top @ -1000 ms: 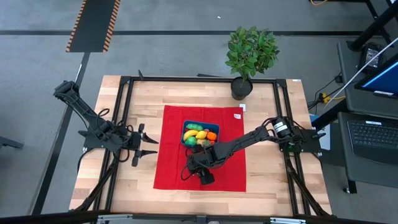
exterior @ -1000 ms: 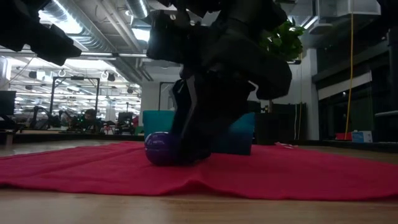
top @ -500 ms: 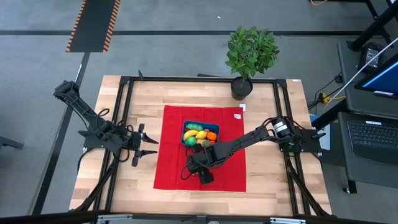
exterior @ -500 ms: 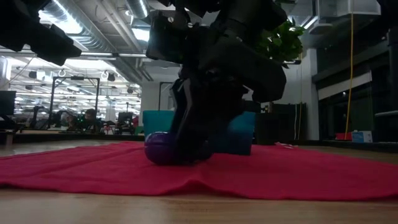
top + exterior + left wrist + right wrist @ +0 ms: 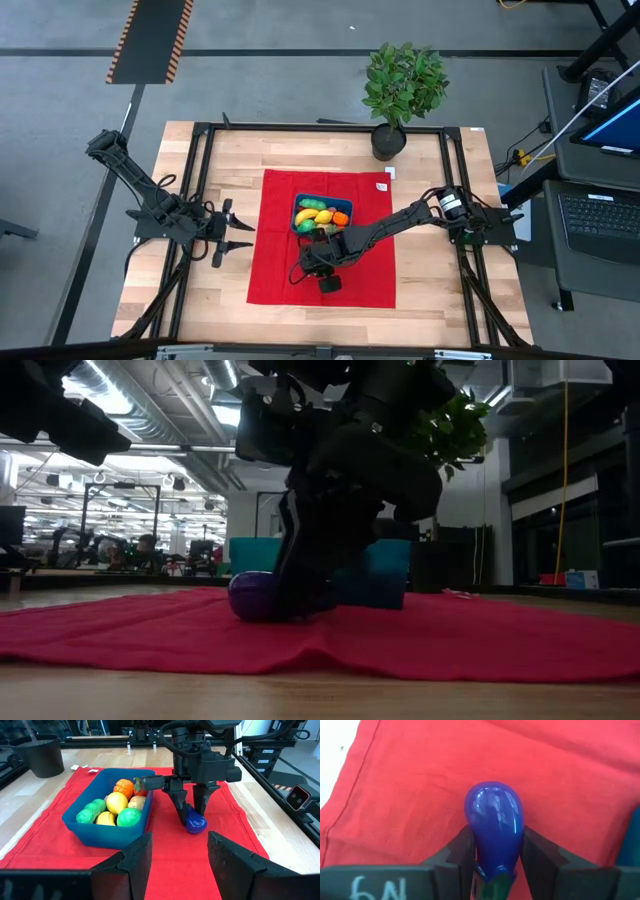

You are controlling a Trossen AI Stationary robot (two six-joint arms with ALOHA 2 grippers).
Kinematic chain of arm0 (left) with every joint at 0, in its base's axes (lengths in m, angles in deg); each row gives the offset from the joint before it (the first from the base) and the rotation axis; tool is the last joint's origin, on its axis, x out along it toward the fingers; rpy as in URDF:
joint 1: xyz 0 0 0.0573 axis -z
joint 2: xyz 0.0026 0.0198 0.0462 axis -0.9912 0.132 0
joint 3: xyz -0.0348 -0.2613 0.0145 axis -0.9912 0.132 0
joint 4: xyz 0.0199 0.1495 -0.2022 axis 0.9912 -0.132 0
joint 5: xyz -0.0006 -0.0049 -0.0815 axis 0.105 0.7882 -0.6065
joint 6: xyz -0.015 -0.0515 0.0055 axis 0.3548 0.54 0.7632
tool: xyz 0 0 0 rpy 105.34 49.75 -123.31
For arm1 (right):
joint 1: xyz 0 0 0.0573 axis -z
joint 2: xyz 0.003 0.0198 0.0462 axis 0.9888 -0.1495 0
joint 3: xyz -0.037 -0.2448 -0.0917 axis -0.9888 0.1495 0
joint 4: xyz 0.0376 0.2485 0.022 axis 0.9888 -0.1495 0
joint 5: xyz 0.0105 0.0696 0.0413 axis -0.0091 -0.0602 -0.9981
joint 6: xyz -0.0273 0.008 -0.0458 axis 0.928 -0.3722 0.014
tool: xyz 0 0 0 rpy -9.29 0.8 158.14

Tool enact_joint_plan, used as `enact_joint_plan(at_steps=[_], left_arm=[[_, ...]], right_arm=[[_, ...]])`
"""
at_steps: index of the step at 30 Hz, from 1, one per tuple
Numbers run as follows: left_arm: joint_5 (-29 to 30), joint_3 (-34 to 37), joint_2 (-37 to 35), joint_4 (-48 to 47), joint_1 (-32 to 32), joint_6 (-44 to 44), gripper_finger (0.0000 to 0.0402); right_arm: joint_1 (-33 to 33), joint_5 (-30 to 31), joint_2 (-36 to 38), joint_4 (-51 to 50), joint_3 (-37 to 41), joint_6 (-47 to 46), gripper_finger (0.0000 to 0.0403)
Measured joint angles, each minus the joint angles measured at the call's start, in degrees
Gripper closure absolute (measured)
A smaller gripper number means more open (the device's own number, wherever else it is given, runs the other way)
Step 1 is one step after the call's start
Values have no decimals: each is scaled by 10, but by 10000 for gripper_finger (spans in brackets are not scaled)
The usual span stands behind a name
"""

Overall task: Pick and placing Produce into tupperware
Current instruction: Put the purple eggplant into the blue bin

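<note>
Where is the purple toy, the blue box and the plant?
purple toy (image 5: 494, 827), right wrist view, its rounded body.
blue box (image 5: 102, 834), left wrist view, its near wall.
plant (image 5: 404, 82), high view, its leaves.

An open-plan office-lab: exposed ceiling ducts (image 5: 150, 430) and desk rows beyond the framed pale wooden worktable (image 5: 230, 160).

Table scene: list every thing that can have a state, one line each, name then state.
right gripper: down on the cloth, fingers against both sides of the eggplant.
purple eggplant: lying on the cloth, outside the container.
tupperware: upright, uncovered, holding several produce pieces.
red cloth: spread flat under the container.
left gripper: open, holding nothing, parked off the cloth's edge.
potted plant: upright.
</note>
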Motion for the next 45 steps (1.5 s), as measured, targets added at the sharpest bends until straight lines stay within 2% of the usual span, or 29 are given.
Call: enact_joint_plan(at_steps=[8,13,22,30,34,37,41,45], left_arm=[[0,0,0,0,0,-4,223],[0,0,0,0,0,-4,223],[0,0,0,-5,0,-4,223],[0,0,0,-7,0,-4,223],[2,0,0,-8,0,-5,223],[11,0,0,-8,0,-12,223],[12,0,0,-8,-1,-24,223],[12,0,0,-8,-1,-24,223]], right_arm=[[6,-2,0,-13,-41,-56,270],[10,-2,0,-44,-83,-42,267],[27,-2,1,-161,-155,-23,274],[47,-2,40,-235,-159,-25,274],[54,7,83,-230,-124,-29,274],[57,22,129,-187,-62,-43,274],[59,24,194,-74,58,-58,274],[63,24,278,81,187,-69,274]])
